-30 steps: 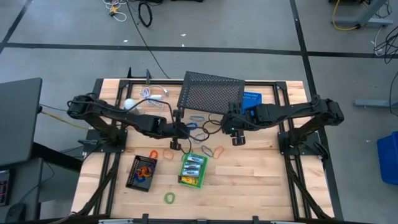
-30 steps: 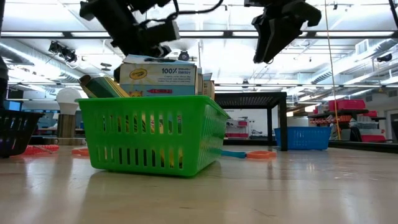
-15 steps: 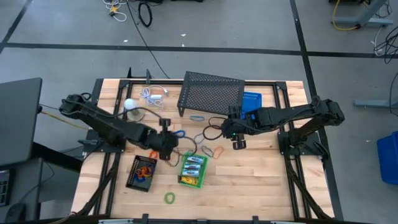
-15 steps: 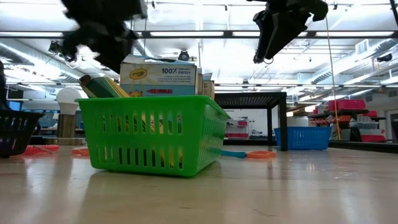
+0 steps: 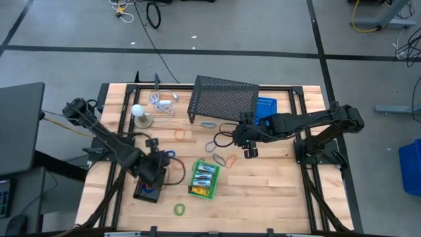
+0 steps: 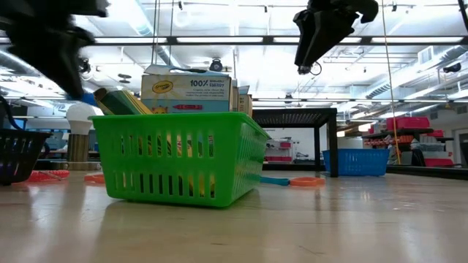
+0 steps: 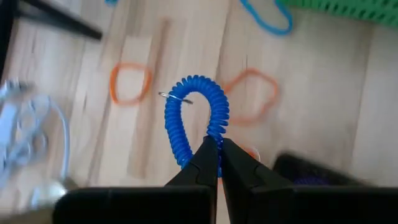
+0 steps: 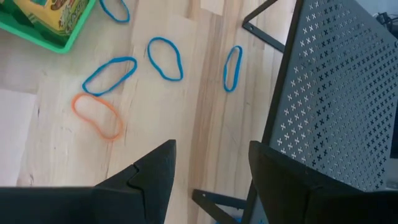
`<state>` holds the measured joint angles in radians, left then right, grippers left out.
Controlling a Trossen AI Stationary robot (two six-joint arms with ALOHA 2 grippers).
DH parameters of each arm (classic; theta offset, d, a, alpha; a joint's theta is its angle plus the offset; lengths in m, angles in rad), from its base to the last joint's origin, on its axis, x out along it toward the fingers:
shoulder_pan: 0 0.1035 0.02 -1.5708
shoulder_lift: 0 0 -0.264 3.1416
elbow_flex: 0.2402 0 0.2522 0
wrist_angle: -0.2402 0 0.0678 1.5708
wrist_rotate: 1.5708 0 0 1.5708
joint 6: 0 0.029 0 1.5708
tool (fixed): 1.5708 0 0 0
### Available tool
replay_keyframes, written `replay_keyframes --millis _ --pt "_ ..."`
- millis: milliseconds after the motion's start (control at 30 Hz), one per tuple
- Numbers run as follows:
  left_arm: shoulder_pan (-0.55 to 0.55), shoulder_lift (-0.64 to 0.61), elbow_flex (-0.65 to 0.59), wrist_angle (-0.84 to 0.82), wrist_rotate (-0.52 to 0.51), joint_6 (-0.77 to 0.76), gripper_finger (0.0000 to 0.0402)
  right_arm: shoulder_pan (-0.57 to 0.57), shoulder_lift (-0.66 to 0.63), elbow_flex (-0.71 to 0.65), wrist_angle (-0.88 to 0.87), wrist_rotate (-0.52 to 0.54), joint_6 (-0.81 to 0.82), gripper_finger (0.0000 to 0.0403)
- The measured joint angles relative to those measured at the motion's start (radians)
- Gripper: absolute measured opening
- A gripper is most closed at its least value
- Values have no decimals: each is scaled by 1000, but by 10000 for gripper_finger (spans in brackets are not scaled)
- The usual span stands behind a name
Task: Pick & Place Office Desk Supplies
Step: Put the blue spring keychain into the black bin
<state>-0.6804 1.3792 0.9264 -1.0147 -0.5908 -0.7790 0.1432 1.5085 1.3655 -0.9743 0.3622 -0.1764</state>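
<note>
Left gripper (image 7: 216, 152) at lower left of the overhead frame, above the black basket (image 5: 146, 191), fingers clenched on a blue coiled loop (image 7: 194, 112). Right gripper (image 5: 246, 142) at frame centre-right, fingers spread, grasping nothing. Below it, blue loops (image 8: 165, 58) and an orange loop (image 8: 98, 115) flat on the table (image 5: 276, 197). Crayon boxes (image 5: 204, 175) inside the green basket (image 5: 202, 191), lower centre.

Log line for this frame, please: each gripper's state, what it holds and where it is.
left gripper: shut on blue coil loop, above black basket | right gripper: open, empty, above loops by mesh stand
</note>
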Motion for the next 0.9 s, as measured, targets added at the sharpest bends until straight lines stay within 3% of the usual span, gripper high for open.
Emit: replay_keyframes --millis 267,500,733,900 --pt "-150 1 0 -121 83 -304 7 0 0 0 31 -1 -18 213" --pt "-254 1 0 -122 207 -466 7 0 0 0 37 -2 -21 213" --pt "-313 1 0 -57 286 -543 7 0 0 0 46 -3 -31 213" --pt "-315 1 0 3 272 -524 7 0 0 0 52 -3 -31 213"
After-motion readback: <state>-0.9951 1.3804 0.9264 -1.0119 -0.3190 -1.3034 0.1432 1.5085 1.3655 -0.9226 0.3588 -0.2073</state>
